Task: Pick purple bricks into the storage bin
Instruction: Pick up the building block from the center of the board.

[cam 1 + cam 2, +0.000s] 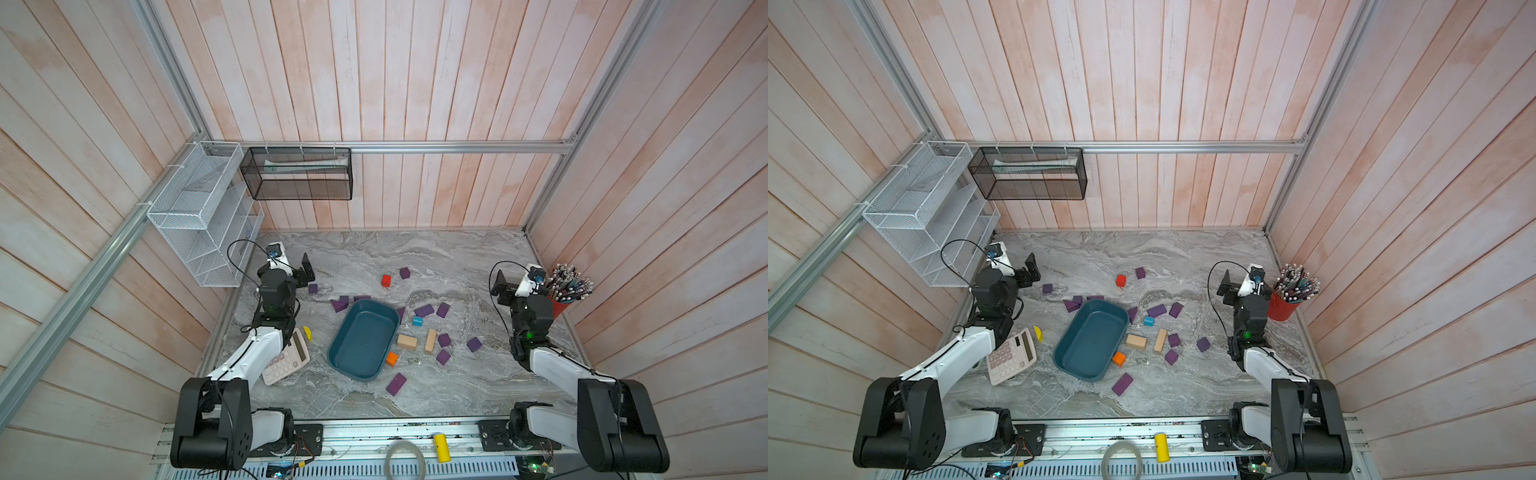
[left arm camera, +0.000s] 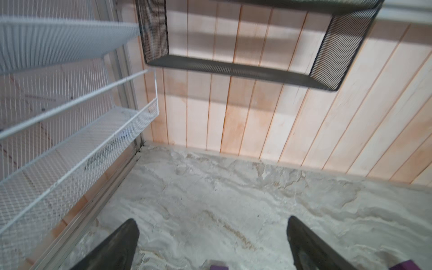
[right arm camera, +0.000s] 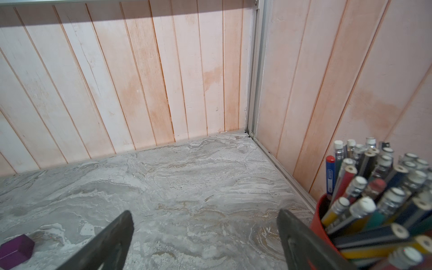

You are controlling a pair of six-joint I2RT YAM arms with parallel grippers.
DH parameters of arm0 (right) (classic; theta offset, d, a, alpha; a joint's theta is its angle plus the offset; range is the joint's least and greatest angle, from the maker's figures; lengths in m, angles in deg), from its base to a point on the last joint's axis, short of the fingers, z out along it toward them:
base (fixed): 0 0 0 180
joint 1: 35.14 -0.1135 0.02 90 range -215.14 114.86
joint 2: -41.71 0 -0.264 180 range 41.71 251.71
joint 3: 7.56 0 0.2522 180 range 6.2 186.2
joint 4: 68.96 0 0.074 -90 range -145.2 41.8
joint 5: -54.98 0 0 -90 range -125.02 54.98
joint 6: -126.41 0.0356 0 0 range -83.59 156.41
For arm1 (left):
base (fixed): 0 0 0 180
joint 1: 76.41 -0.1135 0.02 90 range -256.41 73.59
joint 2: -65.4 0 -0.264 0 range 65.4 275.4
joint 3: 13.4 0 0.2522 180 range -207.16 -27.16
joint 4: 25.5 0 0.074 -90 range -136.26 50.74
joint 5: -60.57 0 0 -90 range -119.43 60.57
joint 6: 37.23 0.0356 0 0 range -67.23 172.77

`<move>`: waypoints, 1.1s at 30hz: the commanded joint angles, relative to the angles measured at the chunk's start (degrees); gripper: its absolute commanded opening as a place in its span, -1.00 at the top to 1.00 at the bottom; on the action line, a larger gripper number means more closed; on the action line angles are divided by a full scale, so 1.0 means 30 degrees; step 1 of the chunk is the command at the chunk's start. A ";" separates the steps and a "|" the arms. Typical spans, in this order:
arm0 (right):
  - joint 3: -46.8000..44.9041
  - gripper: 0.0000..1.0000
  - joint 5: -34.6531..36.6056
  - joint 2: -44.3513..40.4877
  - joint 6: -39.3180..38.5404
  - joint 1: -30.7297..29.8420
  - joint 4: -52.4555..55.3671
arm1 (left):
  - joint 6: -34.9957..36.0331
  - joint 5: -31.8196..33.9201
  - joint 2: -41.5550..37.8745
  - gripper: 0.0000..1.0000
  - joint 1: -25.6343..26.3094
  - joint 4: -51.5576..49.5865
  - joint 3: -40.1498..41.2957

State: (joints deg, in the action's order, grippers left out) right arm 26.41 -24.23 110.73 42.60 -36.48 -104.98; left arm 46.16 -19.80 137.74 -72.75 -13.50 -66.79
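The storage bin (image 1: 362, 341) (image 1: 1090, 340), a shallow teal tray, lies mid-table with nothing in it. Several purple bricks lie around it in both top views, such as a far cube (image 1: 405, 273), an oblong (image 1: 424, 310) to the right and a near one (image 1: 396, 383) (image 1: 1122, 384). My left gripper (image 1: 306, 271) (image 2: 212, 219) hangs open at the far left, just beyond a purple cube (image 1: 313, 288) (image 2: 218, 267). At the far right my right gripper (image 1: 498, 286) (image 3: 205, 212) stands open over bare marble. Another purple brick (image 3: 16, 250) lies off to its side.
A red cup of pencils (image 1: 567, 286) (image 3: 364, 210) stands right beside my right gripper. A calculator (image 1: 286, 357) lies under the left arm. Tan blocks (image 1: 407, 341), a red cube (image 1: 386, 280), a blue cube (image 1: 417, 321) and an orange cube (image 1: 391, 358) lie among the bricks. A white rack (image 1: 199, 216) and a black basket (image 1: 297, 174) hang on the walls.
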 commanded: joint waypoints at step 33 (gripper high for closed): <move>1.5997 -0.68 -0.2736 0.9350 0.0828 -0.8113 1.5175 | -0.1316 -0.5805 -0.0536 -1.00 0.3109 -1.3955 -0.7749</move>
State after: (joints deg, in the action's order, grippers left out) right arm 70.82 -29.89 135.34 44.99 -59.98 -68.68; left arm 42.73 -32.77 134.83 -63.52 -52.21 -89.22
